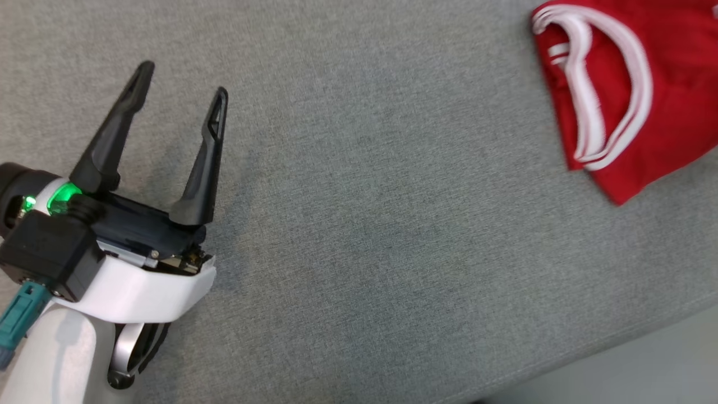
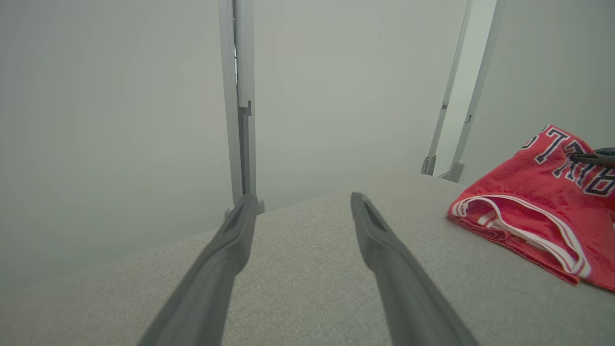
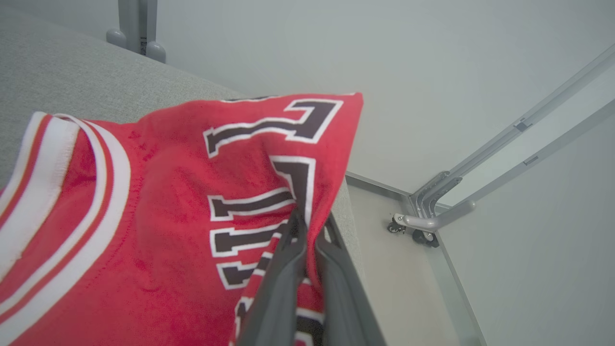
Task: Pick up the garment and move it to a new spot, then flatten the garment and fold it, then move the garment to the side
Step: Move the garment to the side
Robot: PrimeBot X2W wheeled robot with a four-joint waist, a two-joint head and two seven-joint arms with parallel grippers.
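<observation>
The garment (image 1: 622,95) is a red jersey with white trim and dark lettering, folded, lying at the far right of the grey cushioned surface (image 1: 370,185). In the left wrist view the garment (image 2: 538,202) sits at the right, apart from my fingers. My left gripper (image 1: 182,84) hovers open over bare fabric at the left, nothing between its fingers (image 2: 226,250). In the right wrist view my right gripper (image 3: 312,226) is shut on a fold of the garment (image 3: 158,211) near the surface's edge. A dark fingertip (image 2: 593,157) of the right gripper rests on the jersey.
The grey surface ends at a front edge (image 1: 589,353) with pale floor below. Grey metal frame posts (image 2: 240,96) stand behind the surface, and a wheeled frame foot (image 3: 423,221) sits on the floor to the right of the garment.
</observation>
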